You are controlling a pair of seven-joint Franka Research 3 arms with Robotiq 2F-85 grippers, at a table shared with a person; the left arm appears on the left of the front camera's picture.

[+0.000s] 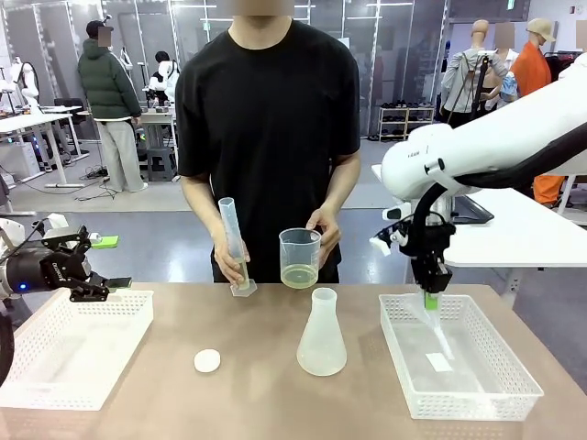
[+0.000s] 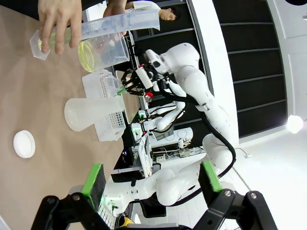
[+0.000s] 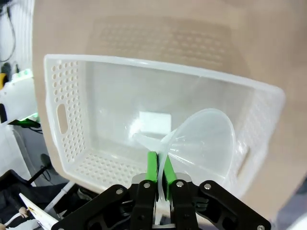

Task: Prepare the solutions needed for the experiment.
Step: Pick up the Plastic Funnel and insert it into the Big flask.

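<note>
Solution (image 1: 299, 276) seen in beaker (image 1: 300, 246) held by person, at 9 o'clock from right gripper (image 1: 430, 299), well apart; that gripper pinched on funnel (image 3: 206, 139) rim; left gripper (image 1: 112, 263) spread wide.

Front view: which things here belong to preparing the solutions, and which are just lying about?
In use: the solution in the beaker and the measuring cylinder, both held by the person; the funnel pinched in the robot's right hand; probably the flask.
Lying about: the white disc, the left basket, the right basket.
</note>
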